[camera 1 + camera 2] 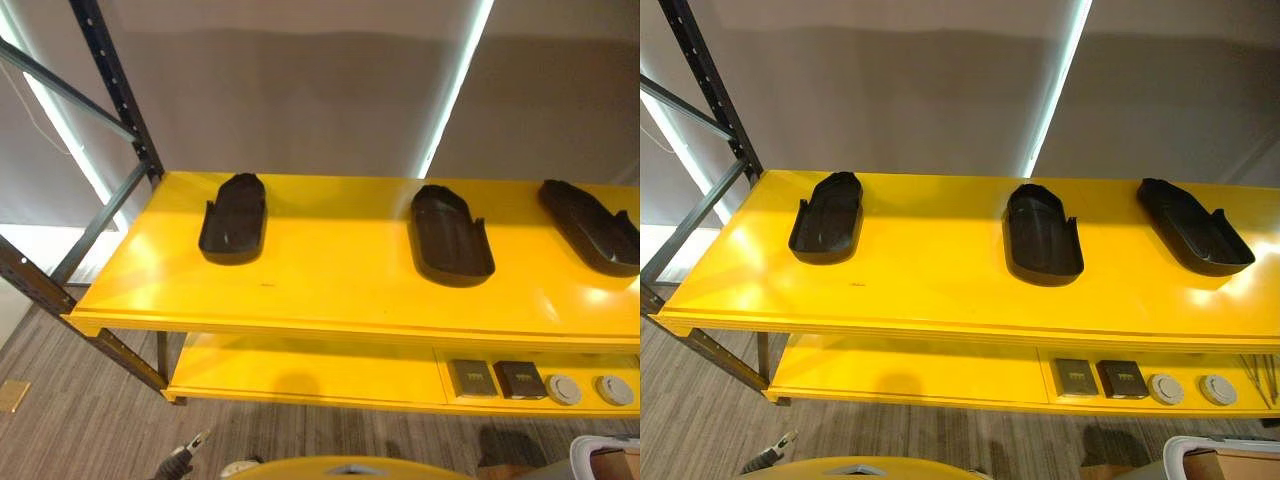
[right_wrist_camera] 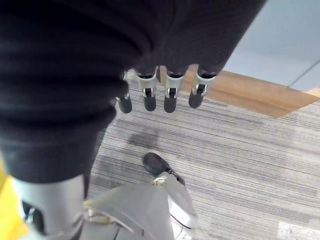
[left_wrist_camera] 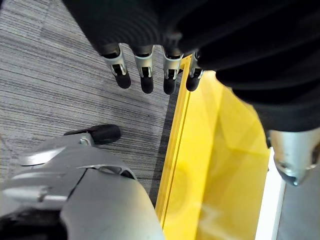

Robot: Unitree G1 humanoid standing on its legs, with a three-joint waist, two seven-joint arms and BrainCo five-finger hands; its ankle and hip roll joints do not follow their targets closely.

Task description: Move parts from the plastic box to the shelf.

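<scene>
Grey wall behind, striped grey carpet below; yellow shelf [image 1: 330, 300] spans scene. Three black parts on top deck: left part [image 1: 234, 217], middle part [image 1: 451, 236], right part [image 1: 590, 226], long axes running near to far, right one angled. Corner of plastic box [image 1: 1220, 458] at near right, on right arm's side, so right hand looks nearer to next part. Left hand [image 3: 146, 75] and right hand [image 2: 160, 95] hang low, fingers relaxed and straight, holding nothing
</scene>
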